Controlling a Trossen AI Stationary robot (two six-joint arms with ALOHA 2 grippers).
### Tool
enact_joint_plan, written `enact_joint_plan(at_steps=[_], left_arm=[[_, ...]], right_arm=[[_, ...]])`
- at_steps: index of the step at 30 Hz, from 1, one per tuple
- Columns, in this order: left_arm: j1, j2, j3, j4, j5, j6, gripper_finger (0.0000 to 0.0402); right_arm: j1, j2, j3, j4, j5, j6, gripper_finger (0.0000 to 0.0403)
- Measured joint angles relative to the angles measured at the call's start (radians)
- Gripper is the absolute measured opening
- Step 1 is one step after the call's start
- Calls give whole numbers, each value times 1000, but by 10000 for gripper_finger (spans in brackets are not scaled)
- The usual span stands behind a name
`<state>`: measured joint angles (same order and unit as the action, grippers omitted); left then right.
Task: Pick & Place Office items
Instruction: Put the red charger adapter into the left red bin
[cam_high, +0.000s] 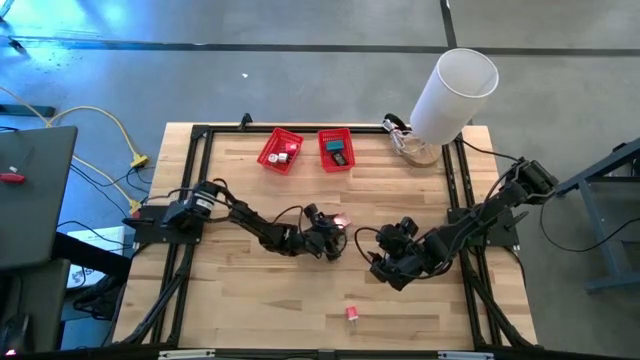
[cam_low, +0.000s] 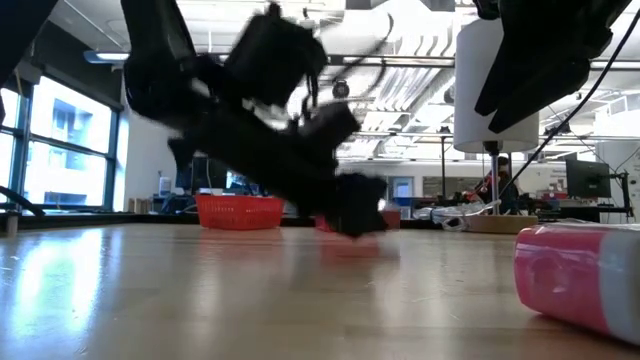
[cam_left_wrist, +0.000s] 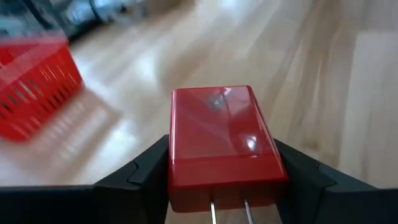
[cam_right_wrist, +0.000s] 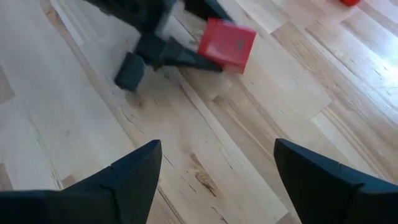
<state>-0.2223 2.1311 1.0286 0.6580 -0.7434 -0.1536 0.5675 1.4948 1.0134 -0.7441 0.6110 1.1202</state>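
Could slip or twist out of the pinch if lifted now, since only the near end of the red plug-style block (cam_left_wrist: 221, 146) sits between the left gripper (cam_left_wrist: 221, 186) fingers, the rest jutting forward past the tips. Fingers pressed against both its sides, gripping it at mid-table. Right gripper (cam_right_wrist: 214, 180) spread wide, empty, just beside.

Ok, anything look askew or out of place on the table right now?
One stray: a pink piece lies alone near the table's front edge, far from both red baskets. The big white cylinder stands upright at the back right corner. The left gripper brackets a red block.
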Motion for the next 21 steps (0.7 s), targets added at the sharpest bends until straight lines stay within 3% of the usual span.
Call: enact_joint_plan(at_steps=[4,10,21], left_arm=[[-23,-96,2,-54,-24,69,202],[-2,-277,3,-283,-18,65,202],[204,-500,3,-692,28,-137,202]], right_arm=[[8,0,0,0,0,0,298],[23,0,0,0,0,0,298],[30,0,0,1,0,10,298]])
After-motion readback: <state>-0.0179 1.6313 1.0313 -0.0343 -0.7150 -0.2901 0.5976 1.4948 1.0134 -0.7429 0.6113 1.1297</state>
